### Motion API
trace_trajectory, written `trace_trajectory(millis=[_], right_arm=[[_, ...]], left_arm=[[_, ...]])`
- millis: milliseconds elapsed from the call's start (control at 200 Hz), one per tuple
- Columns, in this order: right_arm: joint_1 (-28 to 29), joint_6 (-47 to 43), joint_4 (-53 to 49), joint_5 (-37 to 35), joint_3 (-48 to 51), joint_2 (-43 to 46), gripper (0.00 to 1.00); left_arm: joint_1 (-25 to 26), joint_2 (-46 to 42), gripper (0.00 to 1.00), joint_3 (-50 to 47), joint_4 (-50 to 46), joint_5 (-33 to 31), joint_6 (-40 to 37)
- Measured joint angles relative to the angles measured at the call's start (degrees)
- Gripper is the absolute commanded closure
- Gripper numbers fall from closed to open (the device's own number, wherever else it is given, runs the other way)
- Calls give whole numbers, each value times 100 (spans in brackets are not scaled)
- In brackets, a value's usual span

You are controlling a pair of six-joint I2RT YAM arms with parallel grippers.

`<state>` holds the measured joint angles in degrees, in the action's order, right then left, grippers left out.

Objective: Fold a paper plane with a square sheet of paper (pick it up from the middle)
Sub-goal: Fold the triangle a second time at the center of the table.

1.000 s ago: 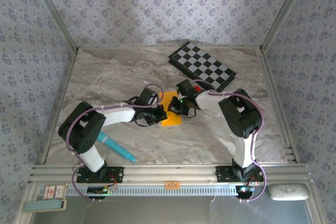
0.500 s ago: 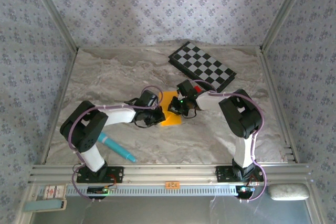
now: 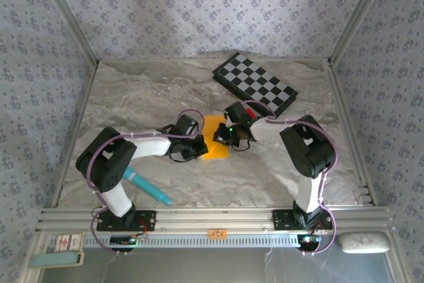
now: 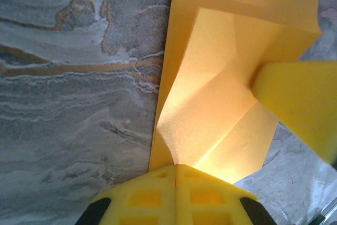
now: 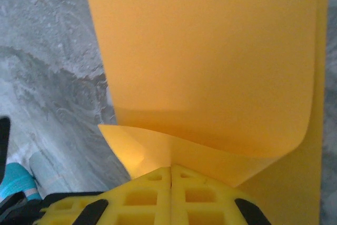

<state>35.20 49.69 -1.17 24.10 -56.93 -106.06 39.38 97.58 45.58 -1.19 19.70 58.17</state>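
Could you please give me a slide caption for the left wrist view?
Left gripper shut on the creased orange-yellow paper, marbled table to its left.

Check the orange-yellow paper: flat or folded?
Partly folded: the square sheet of paper shows creases in left wrist view, a curled-over flap in right.

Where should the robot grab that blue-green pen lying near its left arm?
Probably around the middle of the teal pen, coming straight down from above, fingers across its thin barrel. It lies flat and slanted, so both long sides look free.
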Motion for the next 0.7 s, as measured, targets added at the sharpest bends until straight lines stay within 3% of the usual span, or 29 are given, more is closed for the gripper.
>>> trace_trajectory(millis=[700], right_arm=[[247, 0, 116, 214, 173, -52, 96]], left_arm=[[-11, 4, 100, 0, 9, 24, 2]])
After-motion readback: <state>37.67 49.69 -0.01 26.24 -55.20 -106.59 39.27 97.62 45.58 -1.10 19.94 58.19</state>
